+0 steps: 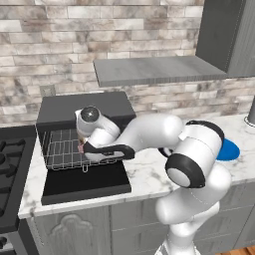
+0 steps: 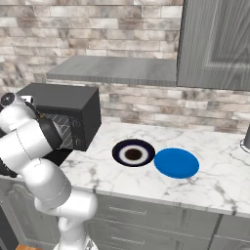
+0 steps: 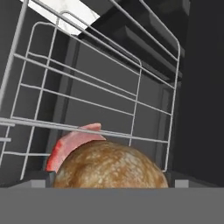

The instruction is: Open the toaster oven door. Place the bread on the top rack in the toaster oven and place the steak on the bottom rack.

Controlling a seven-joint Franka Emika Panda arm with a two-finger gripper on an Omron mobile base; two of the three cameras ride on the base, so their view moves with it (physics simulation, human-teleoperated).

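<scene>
A: Where's your gripper (image 1: 82, 146)?
B: You're inside the toaster oven (image 1: 84, 113), door (image 1: 85, 183) dropped flat, jaws spread wide. The bread (image 3: 109, 168) sits between them, the steak (image 3: 72, 146) just behind, under a wire rack (image 3: 92, 105).

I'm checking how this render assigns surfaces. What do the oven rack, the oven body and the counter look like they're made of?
The rack looks like thin bright metal wire: pale, slim rods in a grid. The toaster oven body looks like matte black painted metal or plastic; it shows no shine. The counter looks like polished white marble or an imitation, with grey veining.
</scene>
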